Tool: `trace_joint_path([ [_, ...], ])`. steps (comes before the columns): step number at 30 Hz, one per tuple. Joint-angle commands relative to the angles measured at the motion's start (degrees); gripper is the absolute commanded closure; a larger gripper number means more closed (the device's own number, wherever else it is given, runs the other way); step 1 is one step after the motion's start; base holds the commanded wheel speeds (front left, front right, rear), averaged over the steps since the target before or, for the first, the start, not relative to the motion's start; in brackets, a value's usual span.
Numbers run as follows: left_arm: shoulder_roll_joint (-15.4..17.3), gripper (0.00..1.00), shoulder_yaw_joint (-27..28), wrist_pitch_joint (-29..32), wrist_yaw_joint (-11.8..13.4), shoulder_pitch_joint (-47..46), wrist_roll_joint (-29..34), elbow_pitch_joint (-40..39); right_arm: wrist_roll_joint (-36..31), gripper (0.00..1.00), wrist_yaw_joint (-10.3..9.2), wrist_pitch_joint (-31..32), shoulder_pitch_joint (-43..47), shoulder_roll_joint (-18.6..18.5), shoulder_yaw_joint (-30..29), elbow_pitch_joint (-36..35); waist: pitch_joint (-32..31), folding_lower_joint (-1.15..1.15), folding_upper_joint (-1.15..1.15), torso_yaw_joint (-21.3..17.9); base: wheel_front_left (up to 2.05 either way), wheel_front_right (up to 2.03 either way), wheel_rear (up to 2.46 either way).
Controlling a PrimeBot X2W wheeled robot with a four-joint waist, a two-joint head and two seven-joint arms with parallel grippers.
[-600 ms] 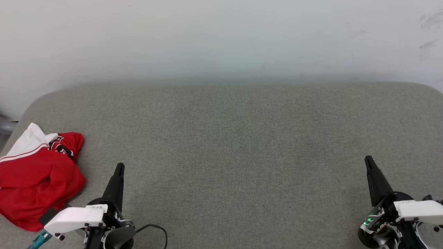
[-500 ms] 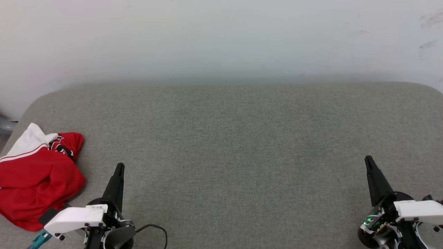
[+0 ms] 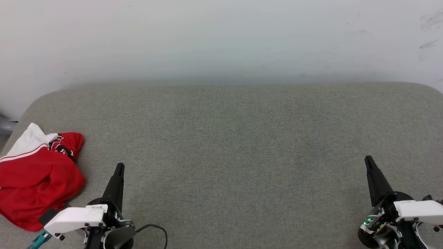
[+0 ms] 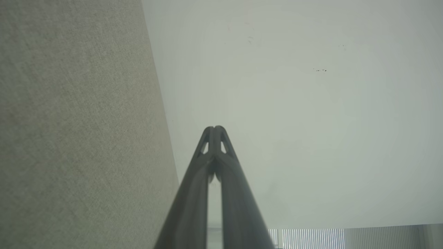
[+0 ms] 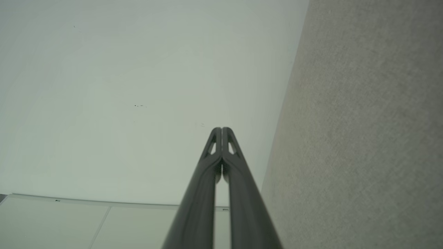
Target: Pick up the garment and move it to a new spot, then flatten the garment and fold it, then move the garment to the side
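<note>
Grey fabric tabletop (image 3: 242, 138) under a white wall (image 3: 221, 38) — the garment (image 3: 38, 180) lies crumpled at its left edge.
The left gripper (image 3: 119, 167), just beside the heap, and the right gripper (image 3: 368, 160), well apart, hold their jaws pressed together and empty — the left should open wide and take a thick fold.

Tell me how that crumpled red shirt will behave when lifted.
The garment lies bunched in soft folds, so it will likely hang limp and unfurl. It looks thin, so probably light. Pushed across the woven surface, it probably bunches.
</note>
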Motion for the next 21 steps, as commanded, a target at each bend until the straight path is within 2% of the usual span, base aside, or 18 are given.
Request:
trace_joint_path([
  [1, -0.10, 1.00, 0.07, 0.10, -0.18, -0.41, 0.09, -0.04, 0.11, 1.00, -0.02, -0.05, -0.76, 0.09, 0.03, 0.02, 0.00, 0.00, 0.00, 0.00, 0.00, 0.00, 0.00],
  [21, -0.10, 1.00, 0.06, 0.10, -0.18, -0.41, 0.10, -0.03, 0.10, 1.00, -0.02, -0.06, -0.76, 0.09, 0.03, 0.02, 0.00, 0.00, 0.00, 0.00, 0.00, 0.00, 0.00],
])
